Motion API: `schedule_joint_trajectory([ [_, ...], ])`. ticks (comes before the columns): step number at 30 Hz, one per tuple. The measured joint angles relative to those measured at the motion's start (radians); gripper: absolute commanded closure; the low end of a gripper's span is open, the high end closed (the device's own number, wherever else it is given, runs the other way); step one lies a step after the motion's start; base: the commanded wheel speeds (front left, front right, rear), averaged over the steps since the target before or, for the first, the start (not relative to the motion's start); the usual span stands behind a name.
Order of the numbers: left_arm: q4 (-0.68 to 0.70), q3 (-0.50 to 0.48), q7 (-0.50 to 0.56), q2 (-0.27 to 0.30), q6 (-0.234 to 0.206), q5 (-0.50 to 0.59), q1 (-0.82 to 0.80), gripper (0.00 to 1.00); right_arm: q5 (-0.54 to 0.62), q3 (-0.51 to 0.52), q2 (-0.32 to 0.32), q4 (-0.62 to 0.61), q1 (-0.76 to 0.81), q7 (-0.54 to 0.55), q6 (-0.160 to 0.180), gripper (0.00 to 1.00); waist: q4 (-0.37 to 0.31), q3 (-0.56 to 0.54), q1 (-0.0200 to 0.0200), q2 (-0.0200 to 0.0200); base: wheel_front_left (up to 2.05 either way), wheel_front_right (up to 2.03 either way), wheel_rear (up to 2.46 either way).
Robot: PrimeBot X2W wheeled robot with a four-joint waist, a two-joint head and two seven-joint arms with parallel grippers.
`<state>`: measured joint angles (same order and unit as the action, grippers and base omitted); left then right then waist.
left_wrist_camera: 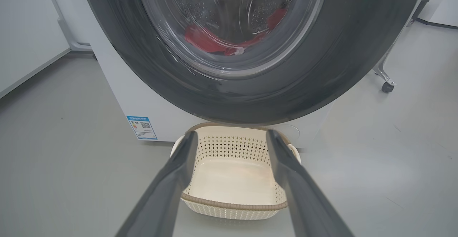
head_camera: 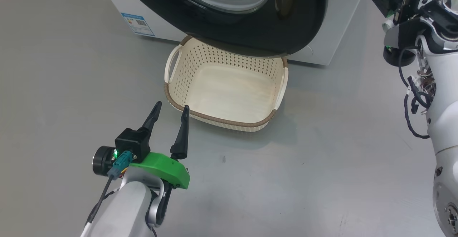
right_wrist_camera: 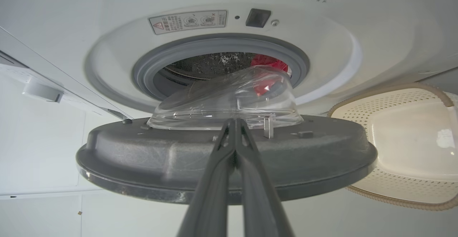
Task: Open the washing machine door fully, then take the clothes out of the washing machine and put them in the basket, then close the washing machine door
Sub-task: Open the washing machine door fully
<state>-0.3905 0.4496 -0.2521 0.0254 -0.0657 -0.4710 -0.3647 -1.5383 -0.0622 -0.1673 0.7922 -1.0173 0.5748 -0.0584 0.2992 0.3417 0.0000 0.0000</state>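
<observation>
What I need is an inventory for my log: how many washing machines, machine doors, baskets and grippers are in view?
washing machine: 1
washing machine door: 1
basket: 1
grippers: 2, the left gripper and the right gripper
Total: 5

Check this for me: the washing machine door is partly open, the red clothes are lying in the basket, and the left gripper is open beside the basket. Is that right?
Not quite: the basket is empty. The red clothes are inside the drum, seen through the washing machine door in the left wrist view. The rest stands: door partly open, left gripper open beside the basket.
</observation>
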Motion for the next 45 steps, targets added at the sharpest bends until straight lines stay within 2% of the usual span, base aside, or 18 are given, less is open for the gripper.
schedule_joint_trajectory([
  [3,-0.001,-0.013,0.000,0.000,0.000,0.007,0.007,0.00,0.067,-0.034,-0.026,-0.035,0.029,-0.040,-0.056,1.00,-0.010,-0.011,0.0000,0.0000,0.00,0.00,0.00],
  [5,-0.003,-0.025,0.000,0.001,0.000,0.009,0.013,0.00,0.108,-0.056,-0.040,-0.056,0.050,-0.069,-0.063,1.00,-0.018,-0.018,0.0000,0.0000,0.00,0.00,0.00],
  [16,-0.005,-0.045,0.000,0.005,-0.001,0.025,0.023,0.00,0.349,-0.171,-0.116,-0.221,0.169,-0.268,-0.064,1.00,-0.066,-0.043,0.0000,0.0000,0.00,0.00,0.00],
  [23,-0.005,-0.049,0.000,0.005,0.000,0.032,0.028,0.00,0.555,-0.245,-0.181,-0.326,0.252,-0.451,-0.064,1.00,-0.074,-0.050,0.0000,0.0000,0.00,0.00,0.00],
  [30,-0.005,-0.056,0.000,0.005,0.000,0.033,0.040,0.00,0.700,-0.290,-0.198,-0.372,0.352,-0.591,-0.061,1.00,-0.076,-0.055,0.0000,0.0000,0.00,0.00,0.00],
  [34,-0.005,-0.057,0.000,0.005,0.001,0.033,0.041,0.00,0.800,-0.322,-0.225,-0.405,0.389,-0.657,-0.017,1.00,-0.075,-0.057,0.0000,0.0000,0.00,0.00,0.00],
  [37,-0.005,-0.057,0.000,0.005,0.002,0.033,0.043,0.00,0.834,-0.329,-0.233,-0.421,0.407,-0.689,0.002,1.00,-0.074,-0.058,0.0000,0.0000,0.00,0.00,0.00],
  [45,-0.006,-0.062,0.000,0.005,0.009,0.033,0.054,0.00,0.888,-0.320,-0.222,-0.455,0.515,-0.795,0.106,1.00,-0.068,-0.068,0.0000,0.0000,0.00,0.00,0.00],
])
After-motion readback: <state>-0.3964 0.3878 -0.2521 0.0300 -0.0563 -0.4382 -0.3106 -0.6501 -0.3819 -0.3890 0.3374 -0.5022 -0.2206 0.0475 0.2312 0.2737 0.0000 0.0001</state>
